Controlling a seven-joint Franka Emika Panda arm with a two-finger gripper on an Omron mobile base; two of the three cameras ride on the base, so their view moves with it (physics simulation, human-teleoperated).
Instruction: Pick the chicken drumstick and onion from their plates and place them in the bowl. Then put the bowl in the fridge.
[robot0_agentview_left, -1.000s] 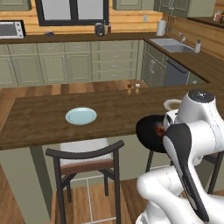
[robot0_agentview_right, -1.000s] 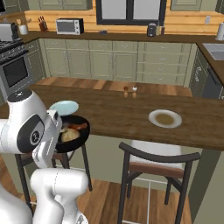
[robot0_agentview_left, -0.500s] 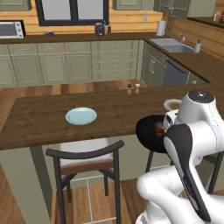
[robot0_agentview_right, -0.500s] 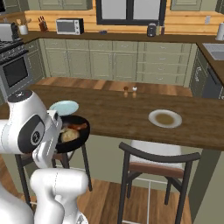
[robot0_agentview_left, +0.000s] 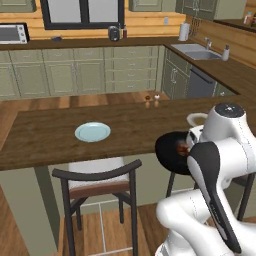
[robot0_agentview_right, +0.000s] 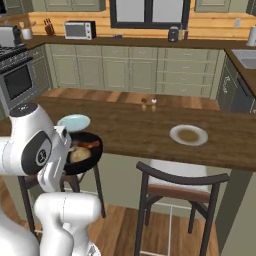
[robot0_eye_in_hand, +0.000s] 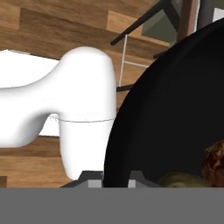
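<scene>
Two gripper fingertips pinch black bowl rim; drumstick, onion inside.

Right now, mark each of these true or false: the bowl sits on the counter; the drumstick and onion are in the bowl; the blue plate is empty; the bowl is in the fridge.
1. The bowl sits on the counter. False: it hangs off the counter's edge, gripped at its rim by the hand.
2. The drumstick and onion are in the bowl. True.
3. The blue plate is empty. True.
4. The bowl is in the fridge. False: it is beside the counter.
</scene>
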